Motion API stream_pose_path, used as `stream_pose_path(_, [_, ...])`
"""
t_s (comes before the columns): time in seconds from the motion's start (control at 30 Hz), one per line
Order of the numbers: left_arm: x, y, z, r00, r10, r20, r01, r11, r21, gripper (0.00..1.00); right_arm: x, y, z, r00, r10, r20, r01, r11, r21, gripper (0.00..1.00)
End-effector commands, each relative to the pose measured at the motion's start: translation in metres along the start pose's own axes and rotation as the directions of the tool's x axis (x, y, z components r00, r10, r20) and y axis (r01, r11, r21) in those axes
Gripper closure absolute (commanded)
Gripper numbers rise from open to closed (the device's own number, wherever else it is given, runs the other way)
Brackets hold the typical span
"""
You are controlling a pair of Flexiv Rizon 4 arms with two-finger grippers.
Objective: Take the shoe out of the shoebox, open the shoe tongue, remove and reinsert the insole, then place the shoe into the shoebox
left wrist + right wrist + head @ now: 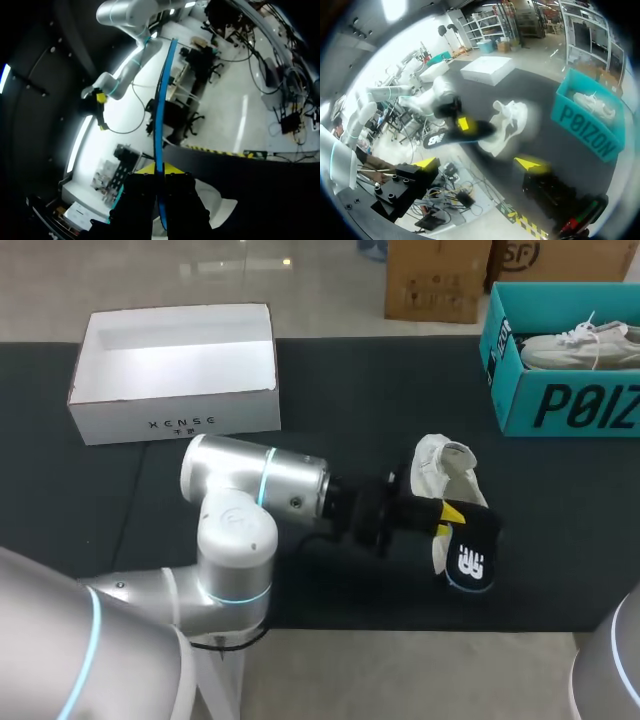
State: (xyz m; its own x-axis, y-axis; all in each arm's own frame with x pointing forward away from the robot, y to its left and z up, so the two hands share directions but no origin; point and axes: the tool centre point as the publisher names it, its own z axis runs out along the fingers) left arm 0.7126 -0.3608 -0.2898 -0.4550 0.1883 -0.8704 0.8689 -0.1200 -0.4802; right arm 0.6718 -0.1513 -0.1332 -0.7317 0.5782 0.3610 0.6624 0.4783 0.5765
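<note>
A white shoe (440,472) lies on the dark table mat right of the middle. Just in front of it my left gripper (447,515) is shut on a black insole (470,550) with a blue edge and a white logo, held outside the shoe. In the left wrist view the insole (161,115) shows edge-on as a thin blue strip between the closed fingers of the left gripper (160,175), with the shoe (216,207) just under it. My right gripper (479,163) hangs open and empty, well above and in front of the shoe (509,122) and the insole (451,136).
A teal shoebox (560,405) stands at the back right with another white shoe (575,345) inside. An open white box (180,375) stands at the back left. Only a bit of my right arm (612,660) shows at the head view's lower right corner.
</note>
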Motion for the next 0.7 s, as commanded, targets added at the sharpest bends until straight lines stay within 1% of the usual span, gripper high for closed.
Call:
stream_pose_path(0.03, [-0.006, 0.012, 0.013, 0.999, -0.010, -0.031, 0.010, 1.000, 0.002, 1.00, 0.000, 0.000, 0.000, 1.000, 0.000, 0.001, 0.000, 1.000, 0.003, 0.00])
stream_pose_path(0.37, [0.003, 0.021, 0.011, 0.997, -0.058, -0.050, 0.056, 0.997, -0.043, 1.00, 0.000, 0.000, 0.000, 1.000, 0.000, 0.001, 0.000, 1.000, 0.003, 0.00])
stream_pose_path(0.7, [0.011, 0.034, -0.002, 0.995, -0.070, -0.074, 0.064, 0.994, -0.084, 1.00, 0.000, 0.000, 0.000, 1.000, 0.000, 0.001, 0.000, 1.000, 0.003, 0.00])
